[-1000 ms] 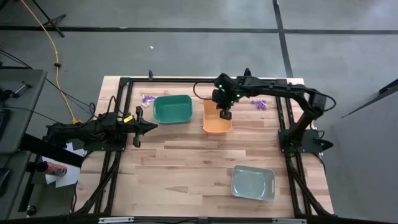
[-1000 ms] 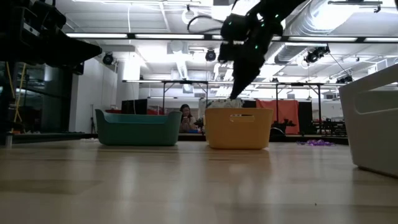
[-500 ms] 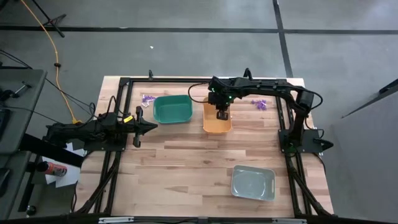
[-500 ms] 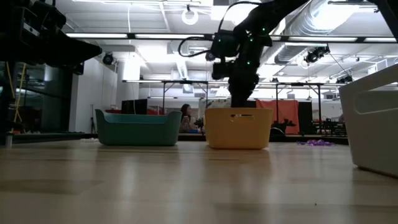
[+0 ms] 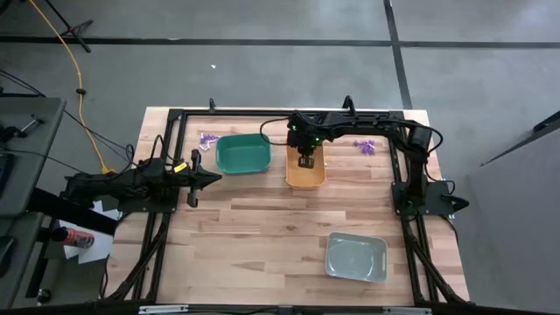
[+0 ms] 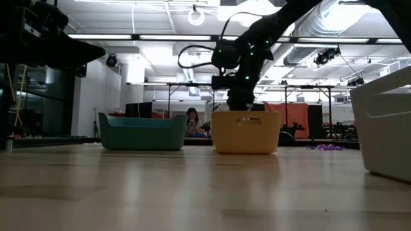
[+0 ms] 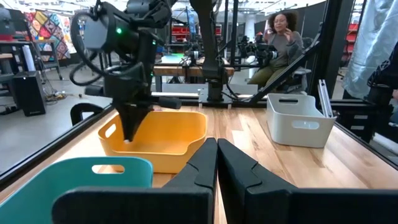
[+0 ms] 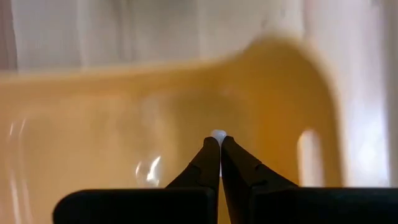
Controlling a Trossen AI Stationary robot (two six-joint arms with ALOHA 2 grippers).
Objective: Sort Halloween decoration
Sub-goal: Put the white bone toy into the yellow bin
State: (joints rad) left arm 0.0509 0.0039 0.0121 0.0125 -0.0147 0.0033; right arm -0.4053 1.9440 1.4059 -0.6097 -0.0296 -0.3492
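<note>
In the high view, the grey bin sits nearest the lower edge of the desk, toward the lower right, by itself on bare wood. Above it, at mid-left of the frame, the left claw hangs well above the desk beside the green bin, its fingers pressed together with nothing between them; the left wrist view shows the same two dark fingers meeting at their tips.

Farther up, the green bin and the orange bin stand side by side in the upper middle. The right claw hangs inside the orange bin, pointing down, its fingers closed on a tiny whitish trinket that shows at the fingertips in the right wrist view against the bin's orange wall. In the low view the same arm comes down from the top of the frame into the orange bin at centre.

Nearest the far edge lie loose purple trinkets: one small cluster just left of the green bin, another to the right of the orange bin.

A person sits in the room beyond the desk.
</note>
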